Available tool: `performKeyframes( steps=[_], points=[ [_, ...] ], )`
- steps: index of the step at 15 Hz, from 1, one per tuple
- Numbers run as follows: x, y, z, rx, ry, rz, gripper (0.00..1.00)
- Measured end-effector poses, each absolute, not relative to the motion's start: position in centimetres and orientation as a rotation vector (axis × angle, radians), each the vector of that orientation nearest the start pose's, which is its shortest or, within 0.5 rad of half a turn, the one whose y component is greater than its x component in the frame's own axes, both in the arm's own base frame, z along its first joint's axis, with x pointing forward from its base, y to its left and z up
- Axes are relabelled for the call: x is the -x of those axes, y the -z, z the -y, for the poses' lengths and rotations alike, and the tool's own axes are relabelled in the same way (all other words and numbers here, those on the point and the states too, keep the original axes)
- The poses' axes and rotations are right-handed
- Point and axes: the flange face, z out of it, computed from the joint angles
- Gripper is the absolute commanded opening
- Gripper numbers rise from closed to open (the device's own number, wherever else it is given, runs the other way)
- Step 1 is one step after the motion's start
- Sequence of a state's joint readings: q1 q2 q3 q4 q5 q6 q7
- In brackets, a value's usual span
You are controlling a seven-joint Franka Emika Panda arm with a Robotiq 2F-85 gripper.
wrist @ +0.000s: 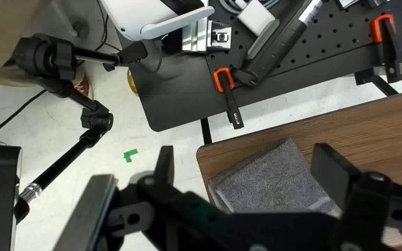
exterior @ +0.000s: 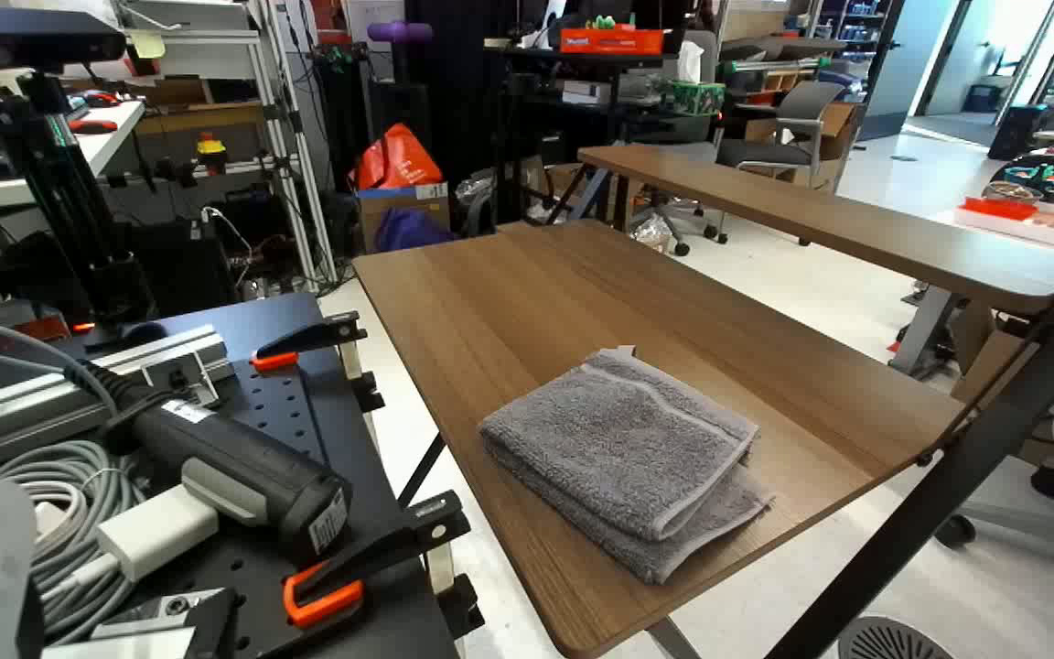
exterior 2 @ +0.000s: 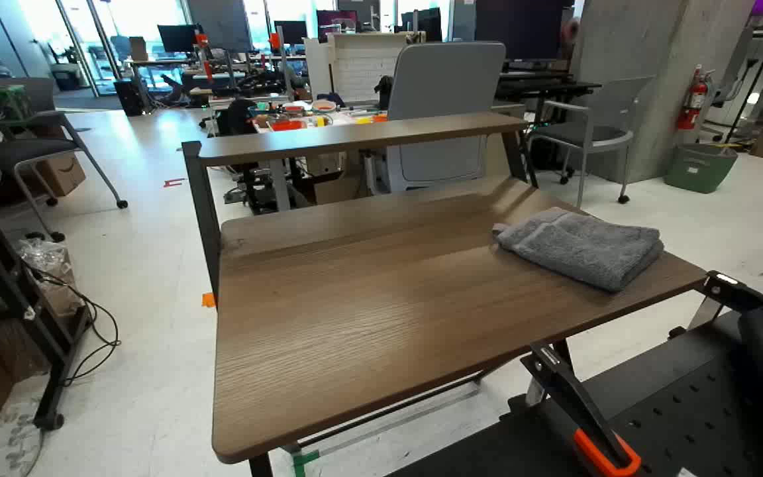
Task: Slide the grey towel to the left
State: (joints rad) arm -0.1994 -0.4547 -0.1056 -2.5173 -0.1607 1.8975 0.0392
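Observation:
The folded grey towel (exterior: 623,439) lies several layers thick on the wooden tabletop (exterior: 509,329), near one corner in an exterior view. It also shows near the tabletop's end in an exterior view (exterior 2: 583,245). In the wrist view the towel (wrist: 274,181) lies below and beyond my gripper (wrist: 244,153). The gripper is open wide and empty, its fingers far apart and not touching the towel. The lower part of the towel is hidden behind the gripper body in the wrist view. The gripper does not show in either exterior view.
A black perforated bench (exterior: 280,421) stands beside the table across a gap. It carries orange-tipped clamps (exterior: 326,595), a black handheld device (exterior: 234,458) and coiled cables (exterior: 60,485). A raised wooden shelf (exterior 2: 355,142) runs along the table's other long side.

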Motion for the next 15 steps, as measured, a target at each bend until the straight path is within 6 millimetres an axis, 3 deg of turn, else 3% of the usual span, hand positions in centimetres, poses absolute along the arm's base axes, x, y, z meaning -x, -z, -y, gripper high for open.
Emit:
performKeyframes(
  steps=[4, 7, 10, 15],
  points=[
    [-36.3, -42.2, 12.7, 3.178, -0.286, -0.442, 1.0],
    [-37.5, -40.2, 12.9, 3.171, -0.305, -0.489, 1.0],
    [-40.3, -36.9, 13.3, 3.169, -0.319, -0.545, 1.0],
    [-46.5, -31.1, 12.8, 3.169, -0.255, -0.638, 1.0]
  ],
)
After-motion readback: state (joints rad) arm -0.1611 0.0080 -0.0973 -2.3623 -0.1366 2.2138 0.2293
